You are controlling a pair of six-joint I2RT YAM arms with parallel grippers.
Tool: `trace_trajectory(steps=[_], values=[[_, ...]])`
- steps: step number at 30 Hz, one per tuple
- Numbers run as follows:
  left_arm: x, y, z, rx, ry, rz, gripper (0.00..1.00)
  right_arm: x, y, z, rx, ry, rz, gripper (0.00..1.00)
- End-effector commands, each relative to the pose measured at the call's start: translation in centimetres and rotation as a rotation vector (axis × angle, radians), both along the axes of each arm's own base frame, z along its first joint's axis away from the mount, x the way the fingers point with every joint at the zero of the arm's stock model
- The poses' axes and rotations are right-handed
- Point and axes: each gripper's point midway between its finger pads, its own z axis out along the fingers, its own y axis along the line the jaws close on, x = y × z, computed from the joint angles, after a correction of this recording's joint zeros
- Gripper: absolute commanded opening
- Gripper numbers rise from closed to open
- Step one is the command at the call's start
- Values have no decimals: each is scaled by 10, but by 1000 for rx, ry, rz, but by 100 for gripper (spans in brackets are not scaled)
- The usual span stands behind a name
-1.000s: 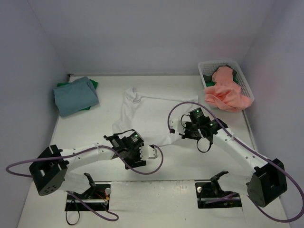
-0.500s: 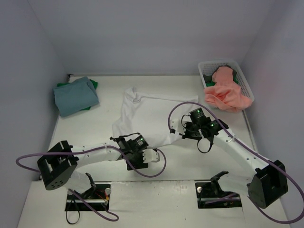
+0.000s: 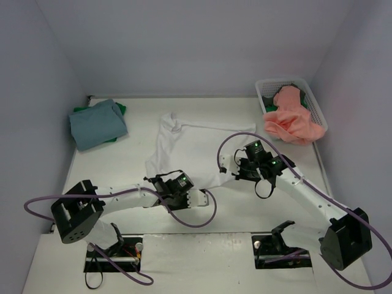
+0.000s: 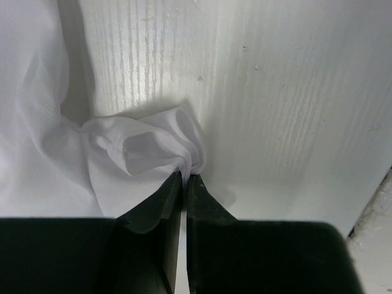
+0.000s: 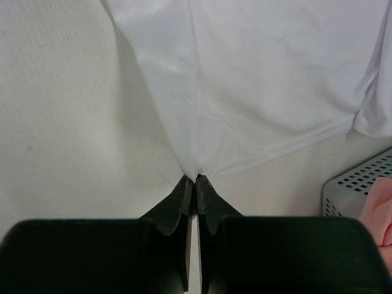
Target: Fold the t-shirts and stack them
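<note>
Both our grippers pinch the white shirt (image 3: 196, 147).
From above, we see it lying mid-table, the left gripper (image 3: 201, 196) at its near corner and the right gripper (image 3: 234, 173) at its near right edge; a blue shirt (image 3: 97, 124) lies far left, and a pink shirt (image 3: 291, 119) spills from the basket (image 3: 318, 107). On the left wrist, our jaws clamp a bunched fold. On the right wrist, they grip the hem.

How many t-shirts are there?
4: a white shirt spread mid-table, a blue shirt folded at the far left, a green shirt peeking from beneath it, a pink shirt spilling from the basket. More may hide in the basket.
</note>
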Motion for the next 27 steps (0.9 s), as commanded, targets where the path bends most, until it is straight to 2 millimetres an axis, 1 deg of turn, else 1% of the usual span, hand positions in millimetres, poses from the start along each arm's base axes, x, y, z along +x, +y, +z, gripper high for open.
trace_trajectory(steps=[1, 3, 6, 9, 10, 11, 12, 13, 14, 15, 16, 19, 20, 22, 23, 26, 27], values=[[-1, 11, -14, 62, 1, -2, 0, 1, 4, 7, 29, -24, -4, 0], [2, 13, -11, 61, -15, 5, 0, -1, 4, 6, 33, -19, -8, 0], [15, 18, 2, 51, -92, 21, 0, -2, 3, 7, 37, -25, -16, 0], [36, 24, 31, 24, -212, 47, 0, 0, 2, 14, 49, -48, -30, 0], [51, 31, 48, 2, -268, 87, 0, 1, 3, 19, 59, -58, -33, 0], [60, 33, 64, -19, -291, 111, 0, 1, 4, 23, 73, -65, -41, 0], [66, 36, 75, -41, -300, 131, 0, 3, 6, 27, 86, -73, -44, 0], [77, 50, 89, -52, -313, 188, 0, 4, 7, 29, 92, -76, -49, 0], [87, 51, 108, -84, -339, 216, 0, 5, 8, 33, 102, -83, -53, 0], [93, 56, 117, -97, -356, 237, 0, 5, 9, 36, 117, -84, -67, 0], [100, 67, 130, -112, -383, 275, 0, 6, 12, 42, 137, -94, -66, 0], [106, 76, 159, -165, -445, 311, 0, 8, 16, 56, 181, -109, -86, 0], [106, 80, 164, -165, -454, 325, 0, 10, 19, 65, 202, -126, -87, 0], [107, 85, 177, -186, -482, 347, 0, 12, 22, 75, 230, -136, -99, 0], [109, 88, 183, -190, -498, 361, 0, 14, 24, 83, 247, -152, -101, 0], [111, 93, 203, -225, -546, 389, 0, 16, 25, 96, 274, -175, -113, 0], [114, 98, 210, -230, -567, 408, 0, 18, 25, 105, 283, -198, -119, 0]])
